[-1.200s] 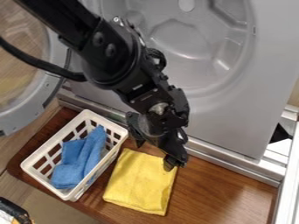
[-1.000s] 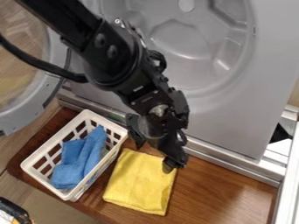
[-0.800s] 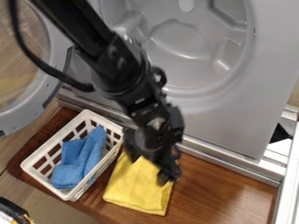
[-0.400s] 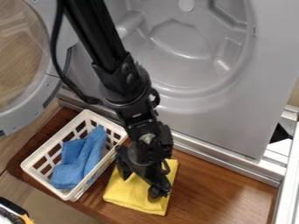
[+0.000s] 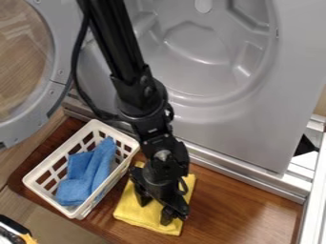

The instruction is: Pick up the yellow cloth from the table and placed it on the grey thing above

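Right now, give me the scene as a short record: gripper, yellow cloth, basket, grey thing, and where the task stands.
gripper: black gripper low over the yellow cloth, fingers apart
yellow cloth: on the brown wooden table, partly hidden by the gripper
basket: white, slatted basket, beside the yellow cloth
basket contents: blue cloth
grey thing: large grey moulded panel, above the table in the view
task status: yellow cloth not yet on the grey panel
contact: the fingers touch the cloth

Grey panel (image 5: 267, 114): bright, small white glints in its hollow
Door window (image 5: 19, 62): pale streaky reflections
Wooden surface (image 5: 235, 205): soft sheen, darker beside the white basket (image 5: 77, 211)
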`<move>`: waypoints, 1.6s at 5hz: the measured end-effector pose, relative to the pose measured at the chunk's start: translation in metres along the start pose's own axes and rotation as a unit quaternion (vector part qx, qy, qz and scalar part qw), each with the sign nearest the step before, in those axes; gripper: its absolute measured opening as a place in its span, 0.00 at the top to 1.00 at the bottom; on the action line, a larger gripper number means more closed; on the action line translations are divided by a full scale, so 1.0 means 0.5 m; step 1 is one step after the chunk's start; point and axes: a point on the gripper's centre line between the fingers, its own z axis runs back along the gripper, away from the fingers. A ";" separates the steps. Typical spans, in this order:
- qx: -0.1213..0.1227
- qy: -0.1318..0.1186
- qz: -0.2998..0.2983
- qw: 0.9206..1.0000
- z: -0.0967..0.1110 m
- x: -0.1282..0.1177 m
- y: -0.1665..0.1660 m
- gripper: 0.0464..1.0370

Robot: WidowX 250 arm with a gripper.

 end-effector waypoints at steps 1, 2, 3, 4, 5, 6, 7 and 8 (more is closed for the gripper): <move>0.001 0.002 -0.007 1.000 0.000 0.001 -0.009 0.63; 0.011 0.002 -0.005 1.000 0.004 0.005 -0.005 0.83; 0.030 -0.032 -0.008 0.999 0.051 0.026 0.009 0.94; 0.049 -0.097 0.002 0.994 0.132 0.057 0.028 0.96; 0.067 -0.161 0.017 0.984 0.223 0.094 0.049 0.96; 0.067 -0.216 0.023 0.974 0.292 0.151 0.067 0.96; 0.067 -0.245 0.016 0.967 0.320 0.219 0.084 0.96; 0.064 -0.239 0.012 0.969 0.300 0.274 0.110 0.96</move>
